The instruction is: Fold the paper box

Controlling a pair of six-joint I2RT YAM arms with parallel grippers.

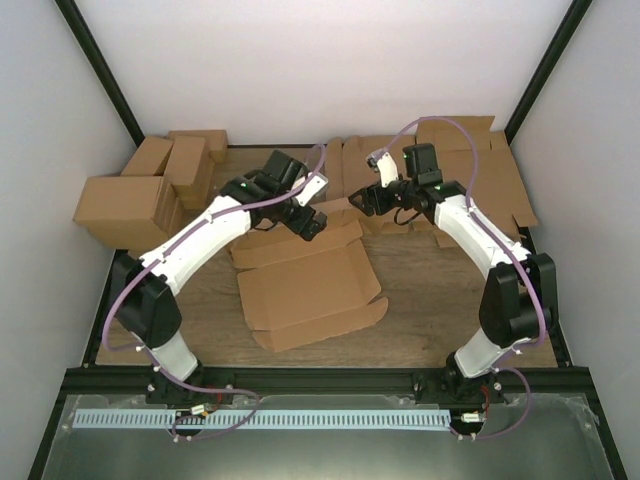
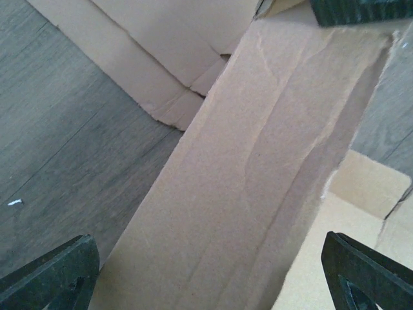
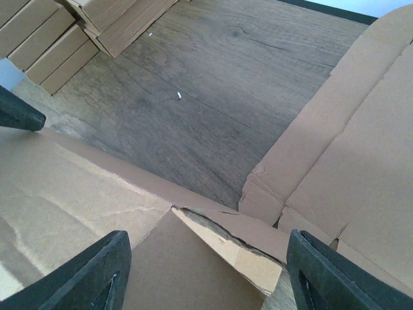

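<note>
The paper box (image 1: 305, 285) lies opened out on the wooden table in the middle of the top view, its tabbed flaps spread. My left gripper (image 1: 306, 222) is over the box's far edge, open. In the left wrist view (image 2: 210, 284) a long creased flap (image 2: 258, 168) runs between the jaws, which do not close on it. My right gripper (image 1: 362, 200) is at the box's far right corner, open. In the right wrist view (image 3: 206, 278) it hangs over a folded corner tab (image 3: 258, 252). The two grippers are close together.
A cluster of brown cartons (image 1: 150, 190) stands at the back left. A pile of flat brown sheets (image 1: 470, 165) lies at the back right, under the right arm; it also shows in the right wrist view (image 3: 361, 148). Black frame posts and white walls close in the table.
</note>
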